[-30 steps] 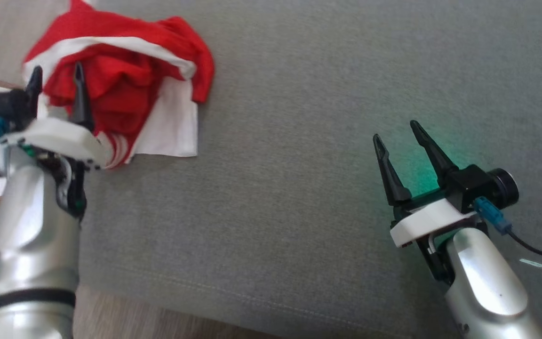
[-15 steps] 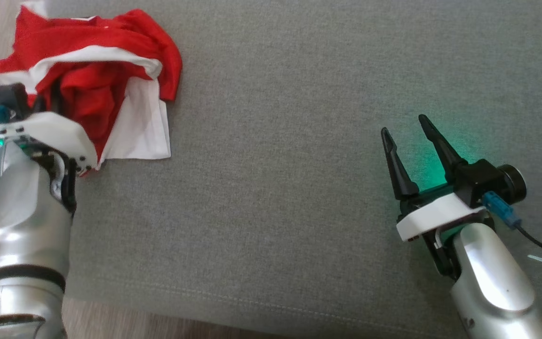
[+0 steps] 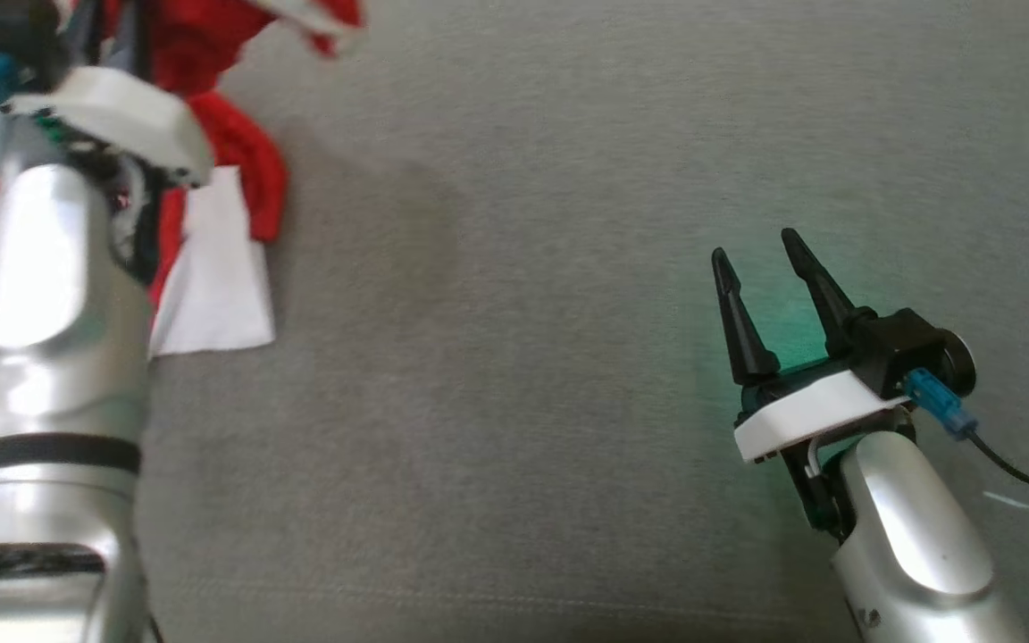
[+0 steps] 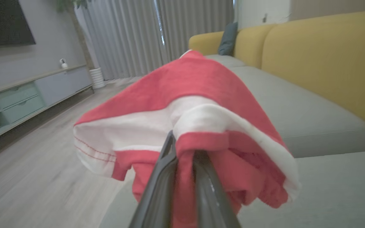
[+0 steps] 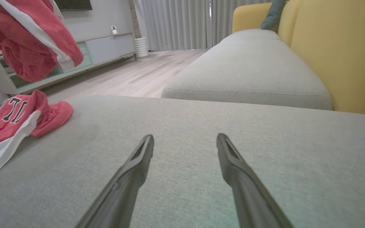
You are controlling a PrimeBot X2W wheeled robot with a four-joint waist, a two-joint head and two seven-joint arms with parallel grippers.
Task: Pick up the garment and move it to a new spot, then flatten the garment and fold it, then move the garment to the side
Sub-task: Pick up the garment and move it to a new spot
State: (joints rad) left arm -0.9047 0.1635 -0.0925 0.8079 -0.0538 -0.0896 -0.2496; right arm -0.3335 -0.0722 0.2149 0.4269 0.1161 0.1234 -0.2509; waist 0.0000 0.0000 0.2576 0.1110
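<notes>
Left claw (image 4: 184, 145): its fingers are being pressed together on a red fold of the garment (image 4: 201, 82), which is being draped over and beyond the tips.
Garment: it is being held up off the grey cushion (image 3: 523, 357); another, white-edged garment is being left lying on the cushion beneath that claw's wrist.
Right claw (image 5: 185, 137): its fingers are being held wide apart, low over the cushion, well apart from the garment.
Edges: ahead of the right claw the cushion's far edge is being met by wooden floor (image 5: 138, 76) and a second seat cushion (image 5: 249, 69); a yellow backrest (image 5: 344, 47) is being shown to its right.
Open room: bare cushion is being left around the right claw and between both claws.
</notes>
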